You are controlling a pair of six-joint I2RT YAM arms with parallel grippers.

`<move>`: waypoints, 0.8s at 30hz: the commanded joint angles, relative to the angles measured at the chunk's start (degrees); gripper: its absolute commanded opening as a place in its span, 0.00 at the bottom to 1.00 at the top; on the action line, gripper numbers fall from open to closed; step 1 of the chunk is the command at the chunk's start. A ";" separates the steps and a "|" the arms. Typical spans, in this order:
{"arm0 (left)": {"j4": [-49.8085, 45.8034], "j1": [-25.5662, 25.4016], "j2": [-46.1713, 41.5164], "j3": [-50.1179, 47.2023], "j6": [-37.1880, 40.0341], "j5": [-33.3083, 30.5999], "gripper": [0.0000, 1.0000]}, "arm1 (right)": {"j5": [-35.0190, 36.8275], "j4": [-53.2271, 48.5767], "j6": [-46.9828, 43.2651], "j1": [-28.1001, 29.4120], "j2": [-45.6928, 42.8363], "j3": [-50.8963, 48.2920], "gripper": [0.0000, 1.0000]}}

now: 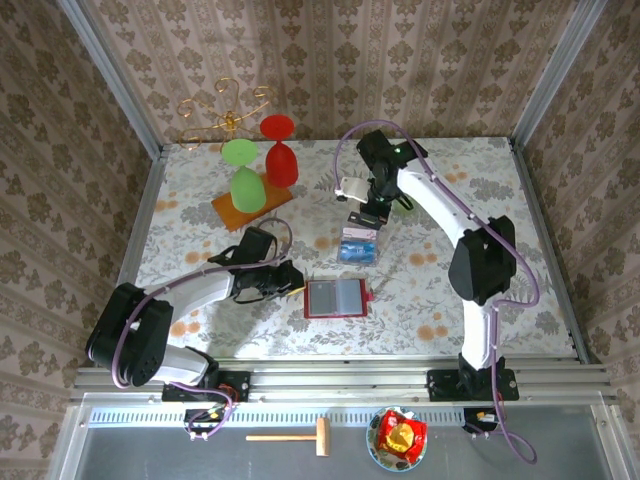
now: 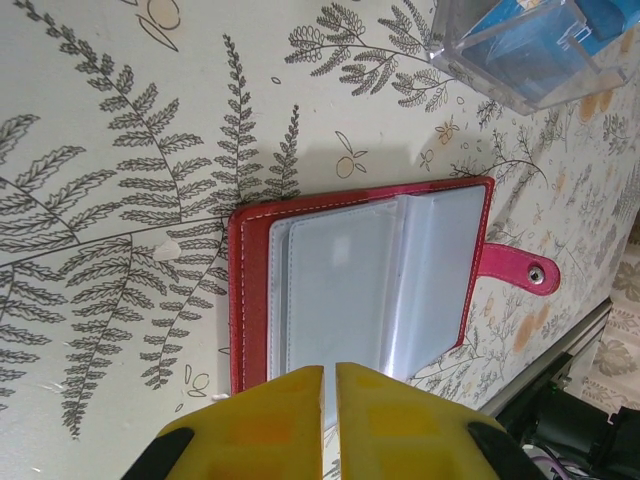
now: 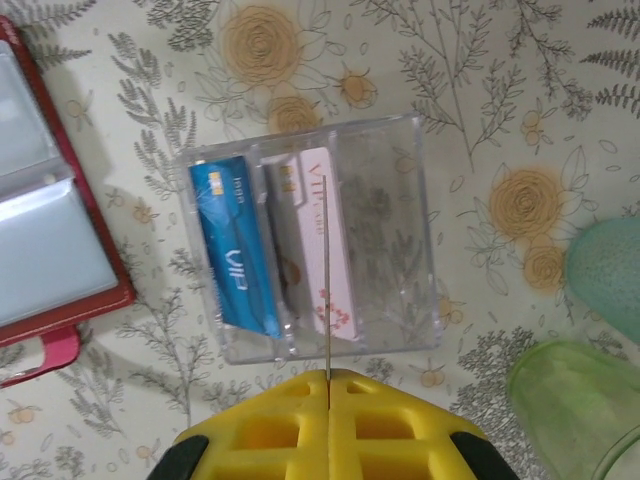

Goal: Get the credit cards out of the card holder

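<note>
Card holder (image 1: 336,298) lies open at centre of the top view, clear pockets up, with its red tab (image 2: 520,268) toward the right of the left wrist view. Left gripper (image 2: 329,385) sits at the holder's left edge, jaws narrowed to a slit; a pinch cannot be confirmed. Right gripper (image 3: 328,385) is clamped on a thin card (image 3: 328,300) seen edge-on above the clear tray (image 3: 390,240). The tray holds a blue card (image 3: 235,250) and a pale pink card (image 3: 342,260).
</note>
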 commanded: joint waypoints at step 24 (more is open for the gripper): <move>-1.74 3.34 1.61 0.89 1.23 0.06 0.12 | -5.53 -15.04 -6.82 -1.39 20.73 20.13 0.00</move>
